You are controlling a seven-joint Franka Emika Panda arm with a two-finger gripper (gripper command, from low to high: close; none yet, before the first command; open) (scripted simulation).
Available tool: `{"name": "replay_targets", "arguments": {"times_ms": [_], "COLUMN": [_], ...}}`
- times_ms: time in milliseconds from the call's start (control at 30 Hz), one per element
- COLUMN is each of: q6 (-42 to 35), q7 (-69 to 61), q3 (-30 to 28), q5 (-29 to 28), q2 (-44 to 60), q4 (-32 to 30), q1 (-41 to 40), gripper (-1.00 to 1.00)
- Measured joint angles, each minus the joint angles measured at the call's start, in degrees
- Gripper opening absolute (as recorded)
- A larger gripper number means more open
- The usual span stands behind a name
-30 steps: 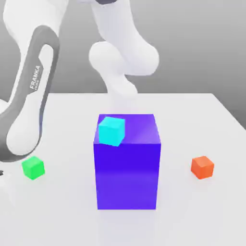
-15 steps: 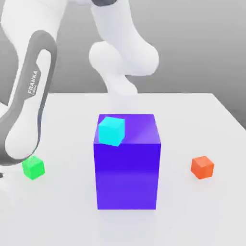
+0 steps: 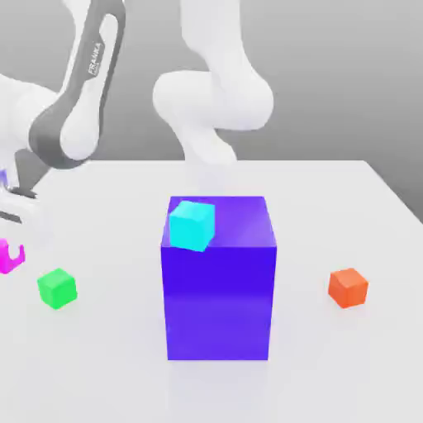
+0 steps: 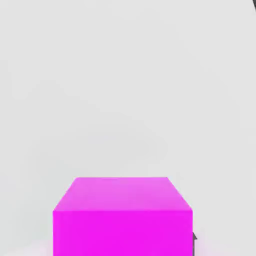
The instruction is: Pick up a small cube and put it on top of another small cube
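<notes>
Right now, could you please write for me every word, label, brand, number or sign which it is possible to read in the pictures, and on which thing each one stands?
"FRANKA", in white letters on the dark grey strip of the robot arm, at the exterior view's left.
Just beside it, a smaller second line on the same strip: too small to read.
</notes>
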Motion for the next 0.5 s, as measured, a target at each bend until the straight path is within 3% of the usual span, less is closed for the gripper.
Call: {"name": "replay_targets", "arguments": {"times_ms": [100, 200, 433, 467, 500], "q6": [1.4, 4.5, 13.6, 14.4, 14.4], "q7": [0.9, -1.3, -12.9, -14.1, -14.1], "q3": [-0.8, -1.4, 2.8, 3.6, 3.6], "q5": [1.2, 5.0, 21.4, 23.1, 23.1], "q2": [-4.1, -1.9, 8.9, 9.9, 9.9], "q4": [-5.7, -6.9, -6.6, -6.5, -6.5], "q1": [-0.9, 0.2, -0.1, -0.6, -0.6], "gripper": [-1.0, -1.0, -1.0, 1.0, 1.0]}}
